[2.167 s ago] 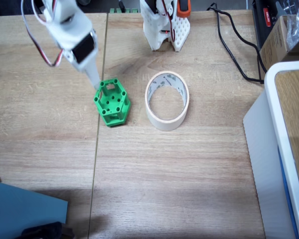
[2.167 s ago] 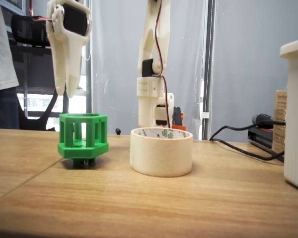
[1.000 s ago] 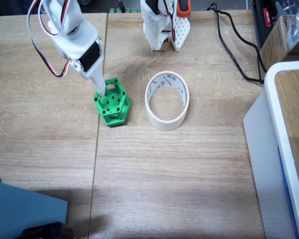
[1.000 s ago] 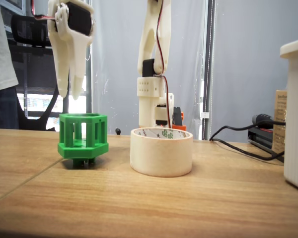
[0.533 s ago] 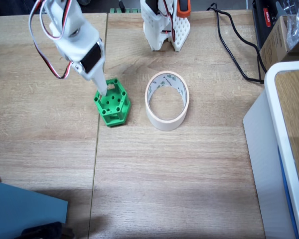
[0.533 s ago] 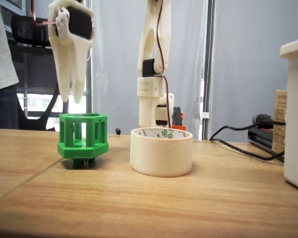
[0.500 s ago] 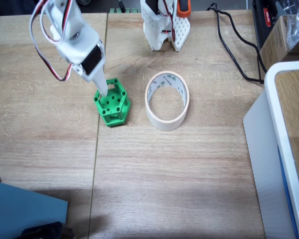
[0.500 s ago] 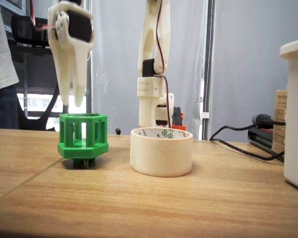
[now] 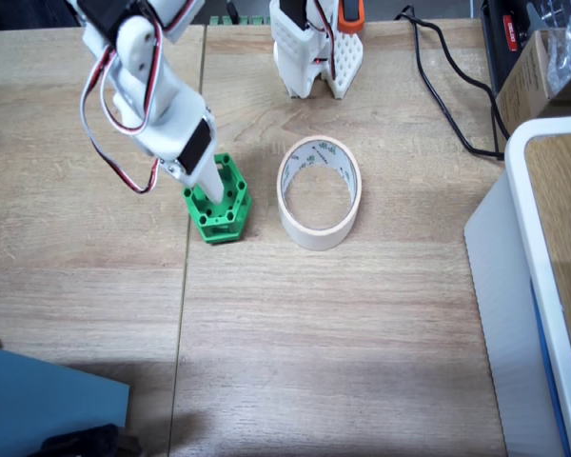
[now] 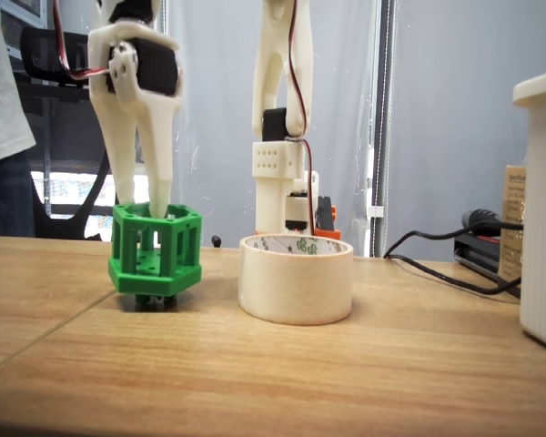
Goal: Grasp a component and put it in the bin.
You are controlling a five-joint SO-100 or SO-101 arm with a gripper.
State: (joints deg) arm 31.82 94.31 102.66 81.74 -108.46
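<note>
White two-finger gripper (image 10: 144,211) hangs straight down w/ both tips dipped into the top of the small bright green hexagonal plastic frame (image 10: 155,252), fingers slightly apart, one inside the rim and one at its left wall; can't tell if they pinch it yet. Frame sits on the light wooden counter (image 9: 324,324), looks a bit tilted in the side fixed view, just left of the cream masking-tape roll (image 9: 319,191), not touching. Frame (image 9: 221,203) partly under the gripper (image 9: 209,181) from above.

A light wooden bench (image 9: 343,333) carries the green component (image 9: 221,202) at upper left of centre, the tape roll just right of it, the arm base (image 9: 316,52) at top and a black cable (image 9: 438,86) at upper right.
</note>
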